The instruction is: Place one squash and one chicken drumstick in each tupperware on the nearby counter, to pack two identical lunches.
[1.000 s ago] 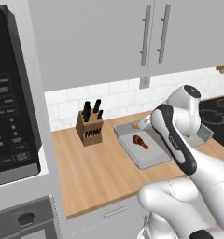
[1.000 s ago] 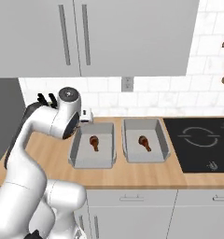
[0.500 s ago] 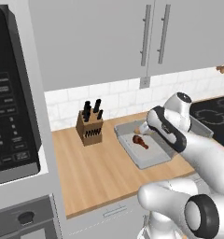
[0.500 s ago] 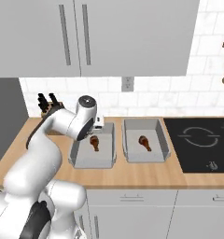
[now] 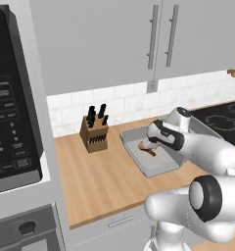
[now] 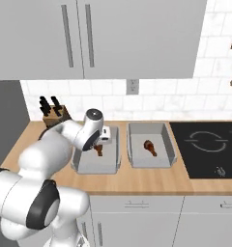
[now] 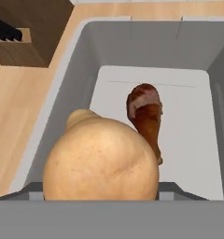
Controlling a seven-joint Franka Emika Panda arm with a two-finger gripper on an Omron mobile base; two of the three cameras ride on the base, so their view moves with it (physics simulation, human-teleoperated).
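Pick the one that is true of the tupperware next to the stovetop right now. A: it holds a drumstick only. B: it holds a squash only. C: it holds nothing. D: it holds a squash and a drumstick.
A: in the right base view, the tupperware beside the stovetop holds one chicken drumstick and no squash.

Even, bright rendered light; soft, slightly blurry.

No wording can be read anywhere (the microwave (image 5: 14, 117) keypad markings are blurred).
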